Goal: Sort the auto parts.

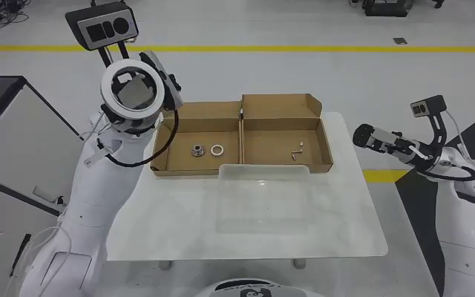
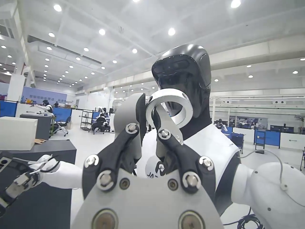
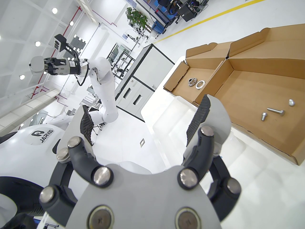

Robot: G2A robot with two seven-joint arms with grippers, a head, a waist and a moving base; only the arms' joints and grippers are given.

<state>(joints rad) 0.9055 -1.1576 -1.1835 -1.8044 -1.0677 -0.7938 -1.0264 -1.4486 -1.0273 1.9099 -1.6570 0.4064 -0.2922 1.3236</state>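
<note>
White table (image 1: pixel 171 223) is seen with two cardboard boxes set side by side at its far edge. High above the table's left far corner, a metal ring (image 2: pixel 171 94) is clamped by its wall between the fingers of the left gripper (image 2: pixel 147 106). A flanged bushing (image 1: pixel 197 150) and a white ring (image 1: pixel 217 150) are laid in the left box (image 1: pixel 197 108), a few bolts (image 1: pixel 297 152) in the right box (image 1: pixel 282 100). A clear tray (image 1: pixel 263 172) is placed just before them. Off the table's right side, the right gripper (image 3: pixel 145 106) is held with fingers spread wide, nothing between them.

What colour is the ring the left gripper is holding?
The metal ring is plain silver; the left wrist view shows it best.
</note>
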